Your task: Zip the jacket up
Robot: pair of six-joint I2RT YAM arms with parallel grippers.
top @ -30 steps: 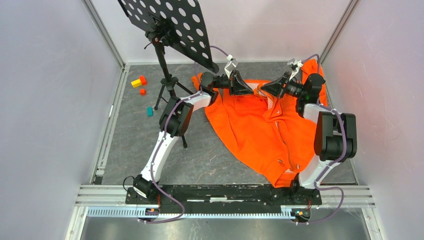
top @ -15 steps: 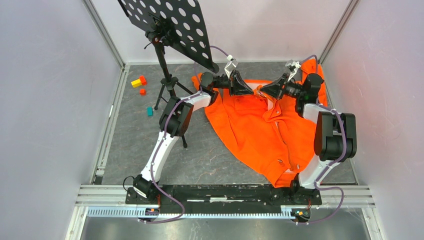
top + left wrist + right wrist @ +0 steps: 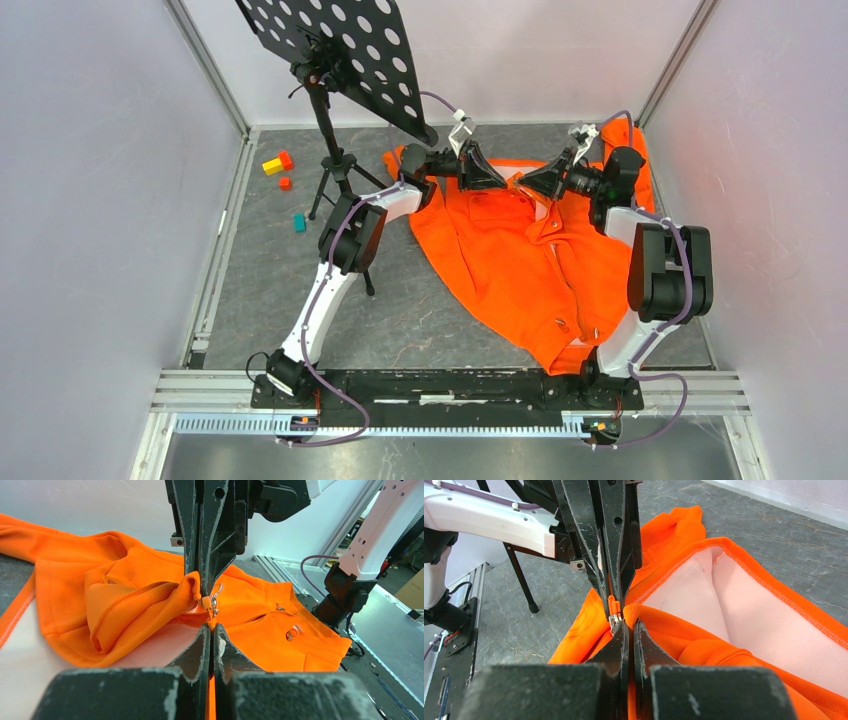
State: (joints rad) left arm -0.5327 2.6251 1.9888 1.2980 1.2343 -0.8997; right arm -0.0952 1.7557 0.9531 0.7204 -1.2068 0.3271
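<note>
The jacket [image 3: 520, 260] lies on the worktop [image 3: 420, 320]. Left of the jacket stands a tripod stand [image 3: 326, 120], and farther left of the jacket lie four small blocks [image 3: 272, 166].

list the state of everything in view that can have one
jacket, lying rumpled on the table, hem end pinched
zipper slider, down at the hem end; whether fully closed, cannot tell
left gripper, shut on jacket at the hem
right gripper, shut on jacket beside the slider
music stand, upright, tray tilted
</note>
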